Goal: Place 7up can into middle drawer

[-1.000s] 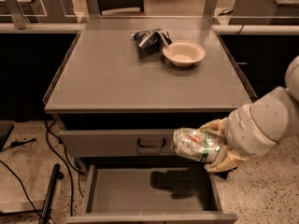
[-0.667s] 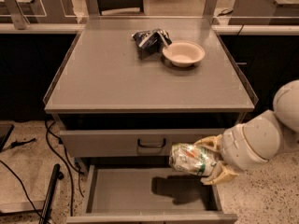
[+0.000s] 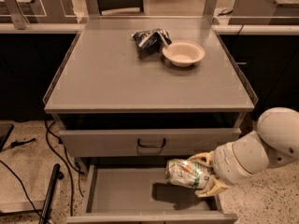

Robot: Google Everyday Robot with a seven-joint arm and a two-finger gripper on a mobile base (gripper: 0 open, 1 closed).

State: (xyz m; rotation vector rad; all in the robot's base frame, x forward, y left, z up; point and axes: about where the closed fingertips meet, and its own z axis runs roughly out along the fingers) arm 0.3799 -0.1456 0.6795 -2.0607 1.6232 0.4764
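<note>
over the last second the gripper [image 3: 199, 176] has carried the 7up can [image 3: 181, 171] down and to the left, off the closed drawer front [image 3: 150, 143] and over the right part of the open middle drawer [image 3: 121, 190]. its shadow now falls on the drawer floor, so what remains looks like a short lowering and a release. the fingers [image 3: 202, 158] clamp the can, which lies on its side, one above and one below, and the can appears to hang just clear of the floor.
</note>
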